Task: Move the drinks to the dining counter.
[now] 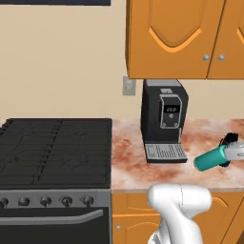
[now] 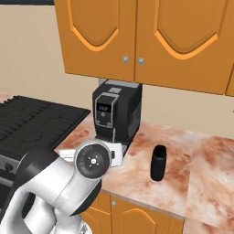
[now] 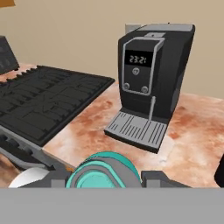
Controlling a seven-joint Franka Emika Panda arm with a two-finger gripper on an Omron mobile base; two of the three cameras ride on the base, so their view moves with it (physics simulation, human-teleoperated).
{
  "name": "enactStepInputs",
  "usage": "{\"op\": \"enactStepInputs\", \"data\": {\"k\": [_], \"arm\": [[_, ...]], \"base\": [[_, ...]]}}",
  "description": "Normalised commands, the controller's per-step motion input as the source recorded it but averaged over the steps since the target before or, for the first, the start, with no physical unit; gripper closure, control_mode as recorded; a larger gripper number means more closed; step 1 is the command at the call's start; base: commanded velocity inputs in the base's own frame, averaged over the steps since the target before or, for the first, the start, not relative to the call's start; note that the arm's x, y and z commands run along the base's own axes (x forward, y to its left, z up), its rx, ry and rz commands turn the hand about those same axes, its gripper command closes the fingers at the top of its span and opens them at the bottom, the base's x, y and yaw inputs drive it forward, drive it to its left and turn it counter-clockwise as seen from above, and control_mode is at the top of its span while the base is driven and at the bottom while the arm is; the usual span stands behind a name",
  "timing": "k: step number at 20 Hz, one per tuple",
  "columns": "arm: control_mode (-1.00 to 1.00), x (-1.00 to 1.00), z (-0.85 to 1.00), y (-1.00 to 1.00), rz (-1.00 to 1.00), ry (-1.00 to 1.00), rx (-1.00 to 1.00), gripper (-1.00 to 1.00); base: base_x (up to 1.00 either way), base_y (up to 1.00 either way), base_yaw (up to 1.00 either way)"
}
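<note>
Teal bottle [image 1: 211, 158] sits clamped sideways between my gripper [image 3: 107, 177] jaws, right of the coffee machine [image 1: 163, 116], lifted for the dining counter, while the black flask [image 2: 158, 163] waits upright nearby.

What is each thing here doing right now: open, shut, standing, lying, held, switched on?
Teal bottle: held tilted sideways, clear of the worktop.
Pincer: shut on the teal bottle near its cap end.
Black flask: standing upright on the marbled worktop, untouched.
Coffee machine: display lit, showing digits; drip tray bare.
Upper cabinet doors: shut.
Stove: no pots on the grates.
</note>
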Motion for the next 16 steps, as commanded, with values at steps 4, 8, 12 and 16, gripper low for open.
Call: {"op": "enactStepInputs", "data": {"k": [4,8,12,16], "arm": [[1.0,0.02,0.0,0.0,0.0,0.0,0.0,1.0],[1.0,0.0,0.0,0.0,0.0,0.0,0.0,1.0],[1.0,0.0,0.0,0.0,0.0,0.0,0.0,1.0],[1.0,0.0,0.0,0.0,0.0,0.0,0.0,1.0]], "base": [[-0.06,0.0,0.0],[-0.89,0.06,0.08],[-1.0,0.09,0.13],[-1.0,0.26,0.17]]}}
